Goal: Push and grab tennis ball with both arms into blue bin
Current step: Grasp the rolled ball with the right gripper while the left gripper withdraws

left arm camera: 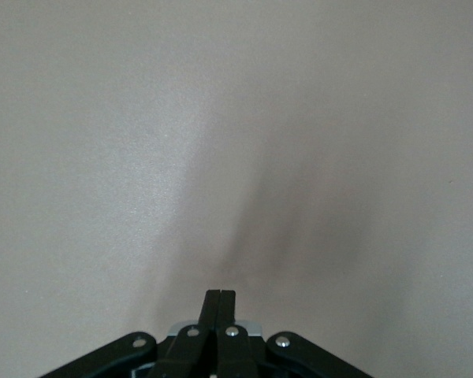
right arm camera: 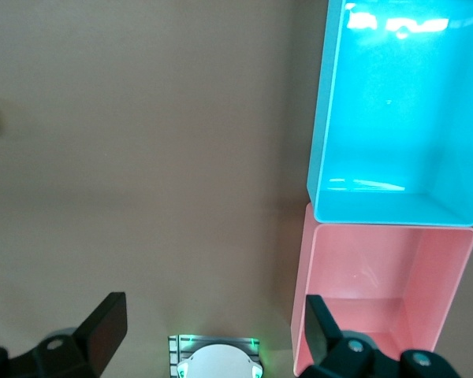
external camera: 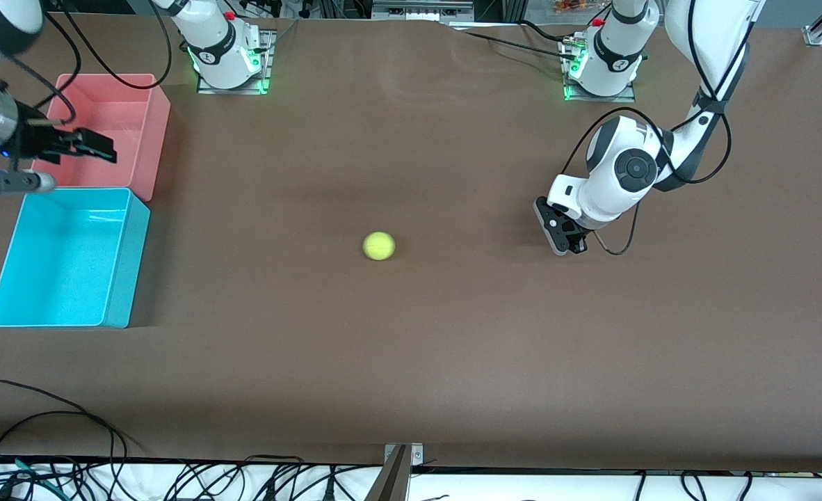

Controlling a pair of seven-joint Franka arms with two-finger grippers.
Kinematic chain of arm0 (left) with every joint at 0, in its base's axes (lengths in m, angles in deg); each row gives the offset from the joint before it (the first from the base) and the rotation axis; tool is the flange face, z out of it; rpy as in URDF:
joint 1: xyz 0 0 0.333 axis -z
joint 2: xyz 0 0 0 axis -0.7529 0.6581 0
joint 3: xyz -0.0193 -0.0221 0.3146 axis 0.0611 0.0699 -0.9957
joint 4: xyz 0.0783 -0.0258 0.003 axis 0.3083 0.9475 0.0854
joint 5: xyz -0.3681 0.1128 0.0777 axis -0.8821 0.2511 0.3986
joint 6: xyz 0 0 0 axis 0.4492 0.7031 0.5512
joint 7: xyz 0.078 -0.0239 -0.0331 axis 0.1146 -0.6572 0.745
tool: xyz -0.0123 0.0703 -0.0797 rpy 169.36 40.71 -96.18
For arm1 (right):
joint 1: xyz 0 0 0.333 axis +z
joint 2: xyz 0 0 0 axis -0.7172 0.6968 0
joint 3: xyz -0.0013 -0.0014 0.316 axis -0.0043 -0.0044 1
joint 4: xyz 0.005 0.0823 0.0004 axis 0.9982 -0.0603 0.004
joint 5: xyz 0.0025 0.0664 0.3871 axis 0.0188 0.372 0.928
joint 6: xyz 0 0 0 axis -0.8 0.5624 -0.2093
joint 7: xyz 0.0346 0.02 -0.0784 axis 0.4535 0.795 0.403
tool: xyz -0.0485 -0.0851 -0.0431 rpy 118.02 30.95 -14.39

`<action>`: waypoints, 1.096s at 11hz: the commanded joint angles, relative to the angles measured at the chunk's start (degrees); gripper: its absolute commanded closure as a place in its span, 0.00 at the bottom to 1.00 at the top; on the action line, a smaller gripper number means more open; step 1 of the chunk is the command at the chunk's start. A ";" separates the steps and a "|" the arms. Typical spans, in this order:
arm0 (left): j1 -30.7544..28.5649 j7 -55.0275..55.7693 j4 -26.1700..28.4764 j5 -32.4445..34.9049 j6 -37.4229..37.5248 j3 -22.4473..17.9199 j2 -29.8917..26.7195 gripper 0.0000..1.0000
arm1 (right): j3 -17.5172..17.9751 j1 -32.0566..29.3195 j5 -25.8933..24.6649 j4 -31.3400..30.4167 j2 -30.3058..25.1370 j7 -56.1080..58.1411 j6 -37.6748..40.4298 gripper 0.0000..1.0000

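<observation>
The tennis ball (external camera: 379, 245) lies on the brown table near its middle, with nothing touching it. The blue bin (external camera: 70, 259) stands at the right arm's end of the table and shows empty in the right wrist view (right arm camera: 394, 118). My left gripper (external camera: 558, 235) is low at the table, well apart from the ball toward the left arm's end. Its fingers (left arm camera: 221, 303) are shut on nothing. My right gripper (external camera: 98, 148) hangs high over the pink bin's edge, open and empty (right arm camera: 213, 331). The ball does not show in the left wrist view.
A pink bin (external camera: 113, 132) of the same shape touches the blue bin's end, farther from the front camera, and shows empty in the right wrist view (right arm camera: 378, 287). The arm bases (external camera: 229, 56) (external camera: 600, 66) stand along the table's back edge. Cables lie past the front edge.
</observation>
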 commanded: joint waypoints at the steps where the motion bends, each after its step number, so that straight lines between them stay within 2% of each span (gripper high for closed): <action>1: -0.22 -0.65 0.40 1.07 1.84 0.08 -1.67 1.00 | 0.26 -0.51 0.42 -4.00 3.77 0.72 -5.33 0.00; 3: -0.22 -0.65 0.40 0.98 1.84 0.08 -1.76 1.00 | 0.26 -0.60 0.42 -10.85 5.71 0.81 -14.29 0.00; 5: -0.31 -0.65 0.48 0.98 2.19 0.08 -2.11 1.00 | 0.08 -0.68 0.69 -14.13 9.56 0.81 -19.75 0.00; 7: -1.27 -1.09 0.66 1.16 3.77 0.08 -3.95 1.00 | -0.01 -0.77 0.16 -13.70 12.65 0.72 -21.27 0.00; 9: -3.20 -5.29 0.92 1.07 5.18 0.08 -5.27 1.00 | -0.01 -0.77 -0.02 -13.61 12.92 0.46 -21.36 0.00; 12: -3.92 -5.66 0.92 1.07 6.06 0.08 -6.33 1.00 | -0.01 -0.68 -0.98 -13.79 13.01 0.28 -21.36 0.00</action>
